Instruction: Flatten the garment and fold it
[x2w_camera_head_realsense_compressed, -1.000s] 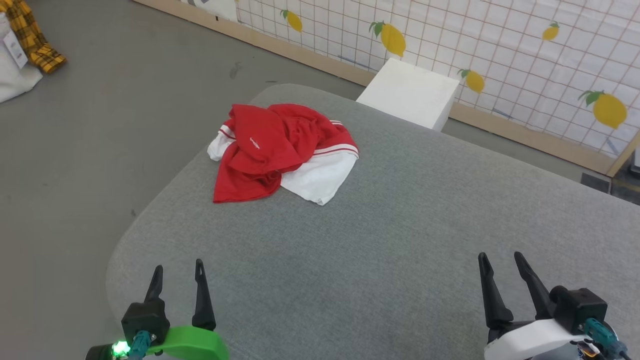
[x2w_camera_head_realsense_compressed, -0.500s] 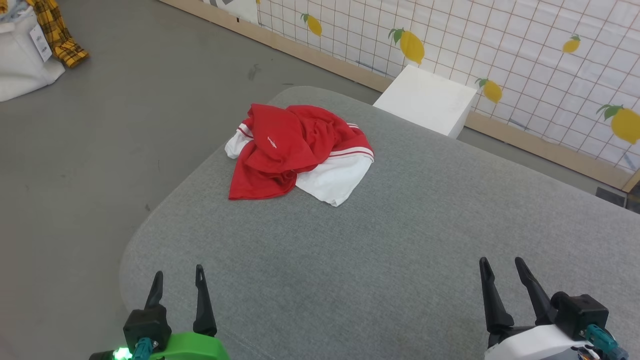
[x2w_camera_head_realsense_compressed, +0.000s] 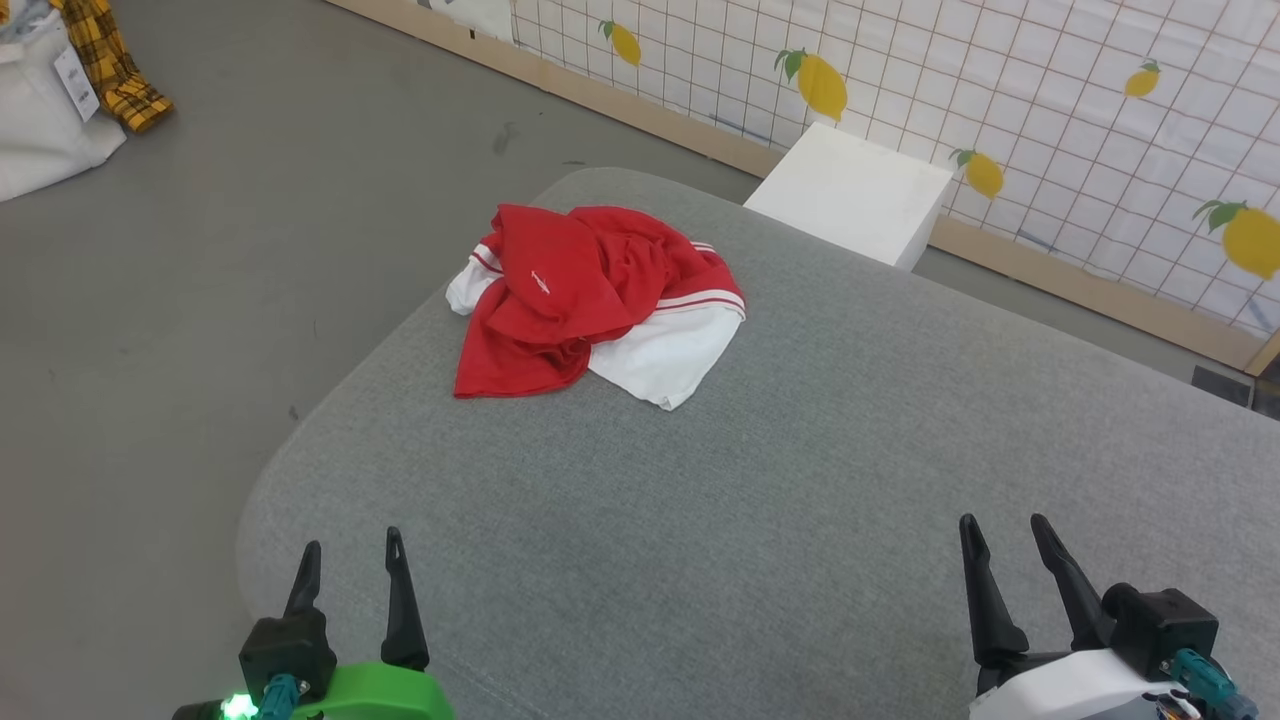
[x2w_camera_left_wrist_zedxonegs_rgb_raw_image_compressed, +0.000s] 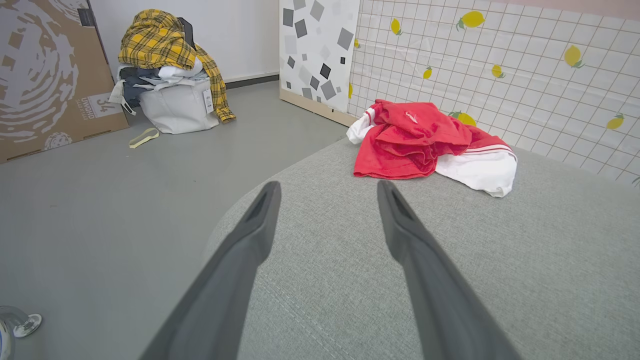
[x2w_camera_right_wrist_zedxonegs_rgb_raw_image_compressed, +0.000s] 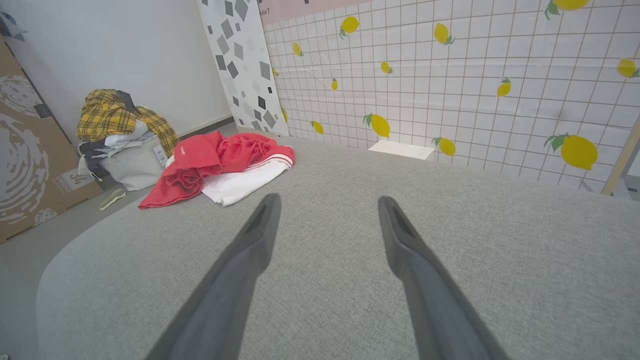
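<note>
The garment (x2w_camera_head_realsense_compressed: 580, 300) lies crumpled in a heap near the far left corner of the grey padded surface (x2w_camera_head_realsense_compressed: 800, 480), red cloth bunched on top with a small white logo, a white sleeve with striped trim spilling toward me. It also appears in the left wrist view as the garment (x2w_camera_left_wrist_zedxonegs_rgb_raw_image_compressed: 420, 145) ahead and to the right, and in the right wrist view as the garment (x2w_camera_right_wrist_zedxonegs_rgb_raw_image_compressed: 215, 165) ahead to the left. My left gripper (x2w_camera_head_realsense_compressed: 351, 548) hovers open at the near left edge. My right gripper (x2w_camera_head_realsense_compressed: 1003, 523) is open at the near right. Both are far from the cloth and hold nothing.
A white box (x2w_camera_head_realsense_compressed: 850, 190) stands on the floor beyond the surface, against a lemon-patterned wall (x2w_camera_head_realsense_compressed: 1050, 110). A pile of clothes with a yellow plaid piece (x2w_camera_left_wrist_zedxonegs_rgb_raw_image_compressed: 160, 50) and a cardboard box (x2w_camera_left_wrist_zedxonegs_rgb_raw_image_compressed: 45, 75) sit on the grey floor to the far left.
The head camera has shifted, sliding the whole scene slightly right and down in the picture. The garment and both grippers have not visibly moved.
</note>
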